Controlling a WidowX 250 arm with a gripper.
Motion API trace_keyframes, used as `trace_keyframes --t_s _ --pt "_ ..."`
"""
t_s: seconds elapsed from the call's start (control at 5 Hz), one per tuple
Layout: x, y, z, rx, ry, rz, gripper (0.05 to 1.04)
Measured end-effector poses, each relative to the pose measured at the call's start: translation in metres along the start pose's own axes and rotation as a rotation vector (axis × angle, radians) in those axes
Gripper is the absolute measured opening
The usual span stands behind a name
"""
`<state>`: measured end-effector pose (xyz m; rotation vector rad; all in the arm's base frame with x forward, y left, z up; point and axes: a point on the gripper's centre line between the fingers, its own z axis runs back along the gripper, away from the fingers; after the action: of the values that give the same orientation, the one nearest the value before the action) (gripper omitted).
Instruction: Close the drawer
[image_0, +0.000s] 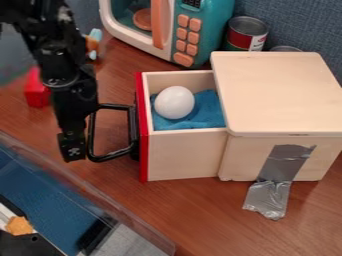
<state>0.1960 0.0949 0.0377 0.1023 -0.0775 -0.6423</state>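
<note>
Wooden box (277, 92): 3 o'clock of view. Drawer (184, 156): pulled out toward 9 o'clock, closing not complete; by my judgement, push toward 3 o'clock remains. My gripper (72, 149): 9 o'clock of drawer, beside black handle (110, 157), contact unclear; cannot tell whether open or closed. Inside: blue cloth (207, 117), white egg (174, 102).

Surface: brown table (200, 215); silver tape (284, 162), box's 6 o'clock.

Room: blue-grey wall (297, 25), 1 o'clock; toy microwave (212, 35), 12; tin can (246, 34), 1; red block (36, 89), 10.
</note>
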Motion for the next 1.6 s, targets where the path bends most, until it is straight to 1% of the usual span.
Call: trace_keyframes --t_s 0.2,0.6,0.8,1.0,1.4,1.6 --pt "0.010 0.001 -0.002 -0.001 0.002 -0.001 1.000" --pt "0.028 0.005 -0.008 0.012 -0.010 0.000 1.000" --pt "0.042 0.006 -0.008 0.020 -0.032 0.007 1.000" --pt "0.056 0.010 -0.007 0.015 -0.037 0.015 1.000" --pt "0.092 0.018 -0.003 0.000 -0.064 0.034 1.000" --pt "0.110 0.015 -0.008 -0.015 -0.065 0.026 1.000"
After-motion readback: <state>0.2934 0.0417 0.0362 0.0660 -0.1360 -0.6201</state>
